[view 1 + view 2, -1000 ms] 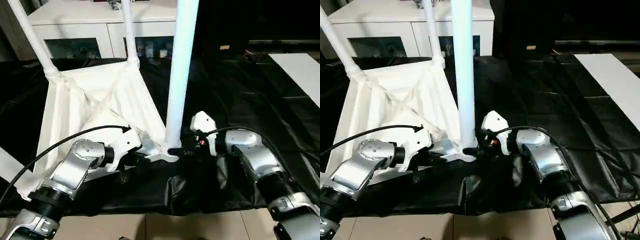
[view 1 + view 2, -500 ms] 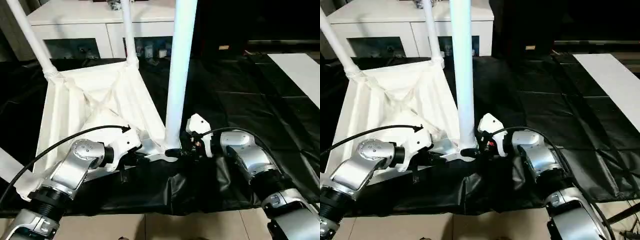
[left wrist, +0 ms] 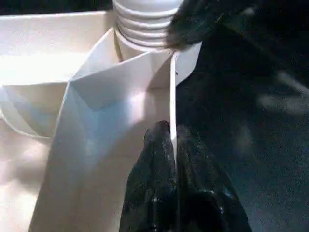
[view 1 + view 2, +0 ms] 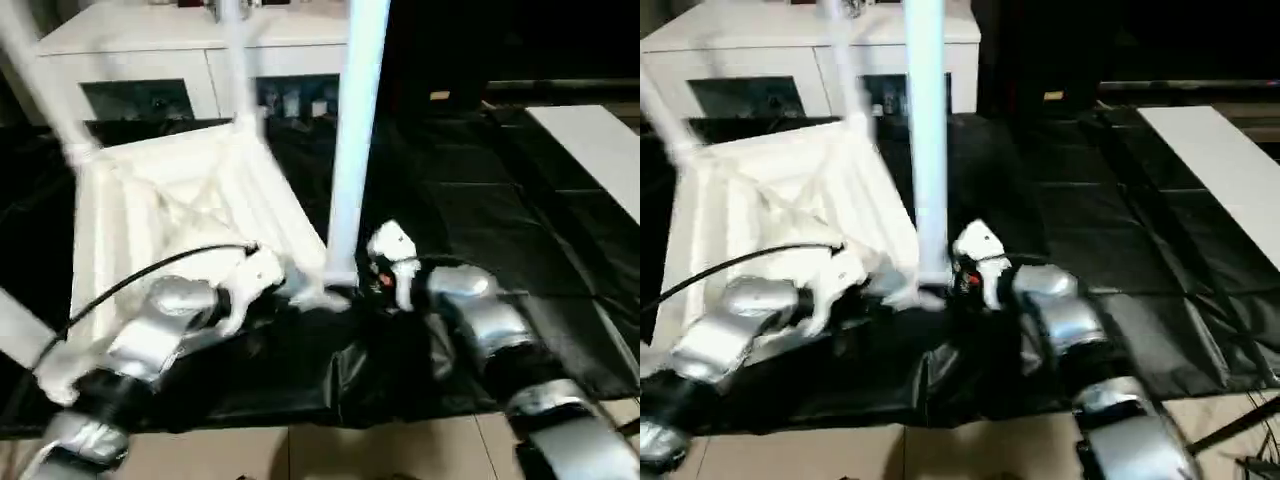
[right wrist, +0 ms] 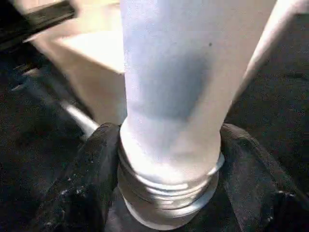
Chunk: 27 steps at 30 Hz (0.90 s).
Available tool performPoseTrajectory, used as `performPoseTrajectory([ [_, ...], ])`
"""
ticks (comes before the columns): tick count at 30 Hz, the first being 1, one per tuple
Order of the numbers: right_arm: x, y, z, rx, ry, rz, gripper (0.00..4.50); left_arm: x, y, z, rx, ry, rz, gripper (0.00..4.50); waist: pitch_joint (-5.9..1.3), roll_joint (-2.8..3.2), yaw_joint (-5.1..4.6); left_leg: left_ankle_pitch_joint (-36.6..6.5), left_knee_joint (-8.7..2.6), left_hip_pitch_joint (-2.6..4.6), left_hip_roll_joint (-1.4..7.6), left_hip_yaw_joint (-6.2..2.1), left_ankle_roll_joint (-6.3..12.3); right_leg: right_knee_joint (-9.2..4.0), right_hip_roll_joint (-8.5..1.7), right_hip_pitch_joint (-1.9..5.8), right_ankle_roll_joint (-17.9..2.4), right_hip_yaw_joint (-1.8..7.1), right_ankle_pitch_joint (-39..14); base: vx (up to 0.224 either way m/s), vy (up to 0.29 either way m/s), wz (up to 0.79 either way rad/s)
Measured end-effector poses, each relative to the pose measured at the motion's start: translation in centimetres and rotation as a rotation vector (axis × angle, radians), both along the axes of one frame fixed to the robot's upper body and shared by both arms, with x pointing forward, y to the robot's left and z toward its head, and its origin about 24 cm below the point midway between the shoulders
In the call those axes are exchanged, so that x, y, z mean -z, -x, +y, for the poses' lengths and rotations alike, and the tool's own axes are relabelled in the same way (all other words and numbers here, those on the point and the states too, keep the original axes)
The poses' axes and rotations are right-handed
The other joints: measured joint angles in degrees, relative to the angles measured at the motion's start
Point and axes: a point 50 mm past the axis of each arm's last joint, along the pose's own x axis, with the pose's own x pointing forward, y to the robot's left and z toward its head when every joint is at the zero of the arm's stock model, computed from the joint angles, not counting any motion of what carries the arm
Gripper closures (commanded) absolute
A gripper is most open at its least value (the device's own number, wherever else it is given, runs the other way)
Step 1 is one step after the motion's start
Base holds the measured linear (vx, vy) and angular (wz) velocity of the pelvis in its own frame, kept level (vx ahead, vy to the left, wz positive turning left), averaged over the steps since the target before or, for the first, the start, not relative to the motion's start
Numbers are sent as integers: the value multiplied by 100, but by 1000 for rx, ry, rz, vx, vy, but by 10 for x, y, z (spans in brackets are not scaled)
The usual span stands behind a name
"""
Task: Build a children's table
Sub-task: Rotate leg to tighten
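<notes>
The children's table top [image 4: 170,200] lies upside down on the black sheet, its ribbed X-braced underside facing up. Two legs [image 4: 232,60] rise from its far corners. A third leg [image 4: 350,150] stands upright in the near right corner socket [image 3: 145,29]. My left gripper [image 3: 173,133] is shut on the top's thin near rim, just beside that socket. My right gripper [image 5: 169,174] is shut on the base of the near leg [image 5: 174,72], one black finger [image 5: 94,164] on each side above the ribbed collar.
A white cabinet with glass doors [image 4: 150,60] stands behind the table top. The black sheet [image 4: 480,200] covers the floor, with a white panel [image 4: 590,140] at the right. Tan floor [image 4: 300,450] shows along the front. A white strip [image 4: 20,335] crosses the left edge.
My right gripper has moved left and come in against the near leg's base. The left gripper keeps its hold on the rim. The whole picture has shifted slightly.
</notes>
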Motion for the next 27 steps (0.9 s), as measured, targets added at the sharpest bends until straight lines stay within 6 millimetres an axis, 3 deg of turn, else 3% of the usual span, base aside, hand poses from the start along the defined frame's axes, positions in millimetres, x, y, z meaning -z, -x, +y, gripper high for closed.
performPoseTrajectory([
  [6,3,-10,5,347,-11,-12,180,-1,-18,-36,-166,21,4,450,-7,12,12,0,0,0,-9,2,0,-7,-3,4,0,6,1,0,0,0],
  [11,4,-17,11,498,7,-15,181,1,-28,-56,-224,-11,-33,450,-35,54,29,0,-2,1,-14,-3,1,-22,-5,18,3,4,-2,0,0,0],
  [17,4,-15,10,465,-21,-16,109,2,-27,-54,-214,-26,-49,450,-45,67,37,0,-5,0,-13,-10,1,-27,-6,26,9,-3,-5,0,0,0],
  [20,5,-11,12,391,-49,-6,68,2,-28,-42,-226,-45,-55,450,-40,54,-41,0,-5,-10,-10,-22,0,-27,-1,22,7,-10,-1,0,0,0],
  [24,-1,-9,8,240,-37,-17,68,1,-23,-28,-161,-64,-54,450,-40,48,-138,-1,-11,-8,-10,-51,-1,-27,4,14,8,-24,-2,0,0,0],
  [27,-10,-4,-4,62,13,-59,68,1,-14,-16,-75,-58,-47,450,-41,47,-122,-2,-14,-8,-9,-71,-2,-26,6,13,-1,-34,3,0,0,0],
])
